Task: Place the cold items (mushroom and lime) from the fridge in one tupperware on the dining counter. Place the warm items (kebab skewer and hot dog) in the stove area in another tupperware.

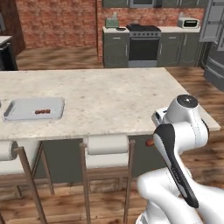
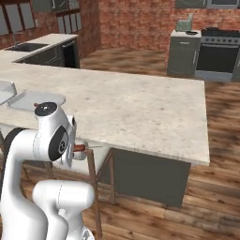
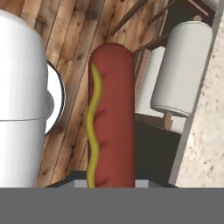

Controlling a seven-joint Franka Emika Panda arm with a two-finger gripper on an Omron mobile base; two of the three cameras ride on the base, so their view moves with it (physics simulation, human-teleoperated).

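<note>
— Fingers point(image 3: 111, 186) are pinching the hot dog point(image 3: 110, 118), as far as I can see in the hand view: it stands straight up from between them, a wavy line of mustard running along its left side. Wooden floor lies behind it.

— Where is that in the room?

— Low, below the edge of the surface point(image 1: 109, 100). In the left base view a bit of red point(image 1: 149, 142) shows just left of my arm's wrist, under the rim; in the right base view the same red end point(image 2: 79, 147) sticks out beside the wrist.

— What's next to it?

— Stools with white padded backs point(image 1: 107, 151) tucked against the near side of the surface.

— And on top?

— A tray point(image 1: 35, 108) sits near the left end, and in it lies a small dark reddish thing point(image 1: 42, 111), too small for me to name with certainty. In the right base view I see the tray point(image 2: 35, 99) behind my arm's wrist.

— Farther back?

— Beyond the surface, against the brick wall, a stove point(image 1: 143, 43) between grey cabinets, with a small white appliance on the right.
</note>
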